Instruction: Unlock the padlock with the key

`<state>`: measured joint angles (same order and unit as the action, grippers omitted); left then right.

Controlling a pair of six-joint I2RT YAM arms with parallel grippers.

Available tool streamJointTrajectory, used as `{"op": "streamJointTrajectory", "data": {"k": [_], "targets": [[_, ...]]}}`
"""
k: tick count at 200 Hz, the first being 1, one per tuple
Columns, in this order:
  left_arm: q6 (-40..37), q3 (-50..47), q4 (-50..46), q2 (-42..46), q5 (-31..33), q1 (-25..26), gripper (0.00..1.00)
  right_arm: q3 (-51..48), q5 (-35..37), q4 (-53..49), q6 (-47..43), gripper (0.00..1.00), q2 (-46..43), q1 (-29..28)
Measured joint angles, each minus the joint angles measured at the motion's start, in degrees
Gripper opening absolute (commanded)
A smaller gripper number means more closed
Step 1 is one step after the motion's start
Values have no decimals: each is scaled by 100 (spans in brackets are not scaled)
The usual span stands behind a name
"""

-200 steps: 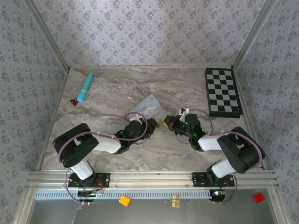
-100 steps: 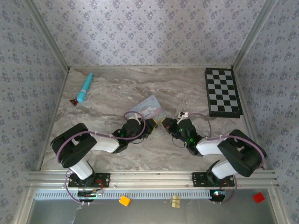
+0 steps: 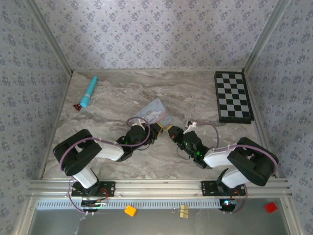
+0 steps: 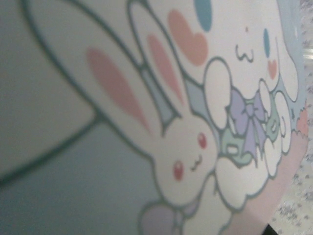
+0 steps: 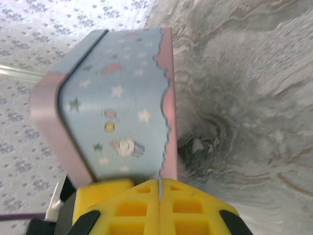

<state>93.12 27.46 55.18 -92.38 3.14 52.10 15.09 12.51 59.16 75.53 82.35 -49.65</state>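
No padlock plainly in view; that dark blur is just marbling on the grey tabletop (image 5: 254, 73).
Just beside it stands the pale blue cartoon-printed tin (image 5: 122, 112); right claw (image 5: 159, 188) pinched shut, key unseen; whether the left claw (image 3: 150, 130) grips, I cannot tell. Lining-up stage, I'd judge; next needs fine keyhole aiming.

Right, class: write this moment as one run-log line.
left arm: close up to pale blue tin, grip unclear | right fingers: shut, pointed at the tin's side | checkerboard: far right, apart from both arms
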Motion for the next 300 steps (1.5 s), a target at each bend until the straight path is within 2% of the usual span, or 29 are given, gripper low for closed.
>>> {"op": "streamJointTrajectory", "data": {"k": [61,81,101,179,237,300], "targets": [[59,0,-304,424,321,0,0,-4,-13,763,2,0,221,-79],[63,0,-313,424,317,0,0,-4,-356,756,4,0,216,116],[63,2,-308,424,306,2,0,7,-772,588,0,0,94,297],[57,2,-326,531,-70,-33,0,-22,-1600,-232,-44,0,-625,656],[44,9,-363,581,-337,-61,0,-28,-1773,-763,-212,0,-1051,704],[44,11,-400,581,-496,-63,0,-103,-1888,-857,-323,0,-1143,776]]}}
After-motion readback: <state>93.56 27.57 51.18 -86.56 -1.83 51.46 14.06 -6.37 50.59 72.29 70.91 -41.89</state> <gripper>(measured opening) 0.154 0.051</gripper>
